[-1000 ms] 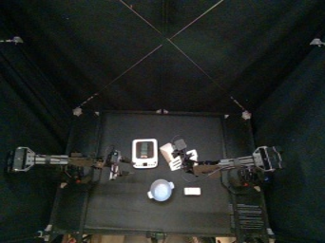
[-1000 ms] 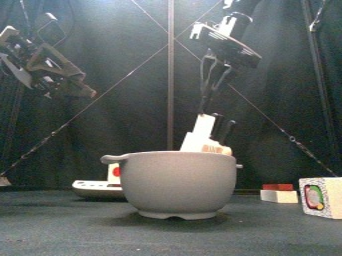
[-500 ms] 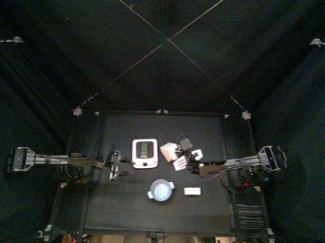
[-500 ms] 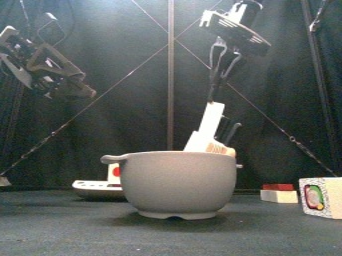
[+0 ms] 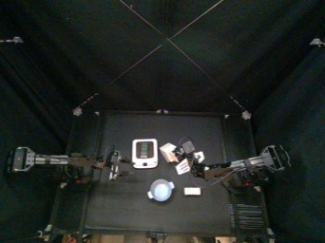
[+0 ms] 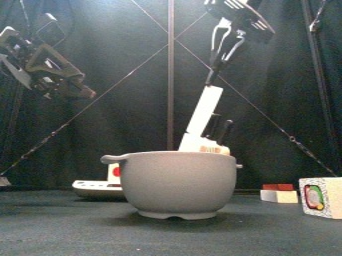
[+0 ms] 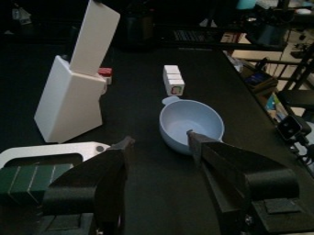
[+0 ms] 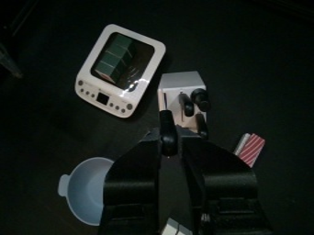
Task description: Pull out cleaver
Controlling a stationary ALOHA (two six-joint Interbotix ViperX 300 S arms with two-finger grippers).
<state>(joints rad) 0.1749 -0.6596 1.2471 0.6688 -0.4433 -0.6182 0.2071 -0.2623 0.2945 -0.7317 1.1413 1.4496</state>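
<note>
Cleaver point(image 6: 205, 112): held up at frame centre, white blade partly drawn from the knife block point(image 6: 214, 146) behind the bowl point(image 6: 171, 183).
Right gripper point(image 6: 225, 40): jaws pinched on the cleaver's handle, upper right.
Left gripper point(image 7: 157, 147): jaws spread, raised at upper left.
</note>
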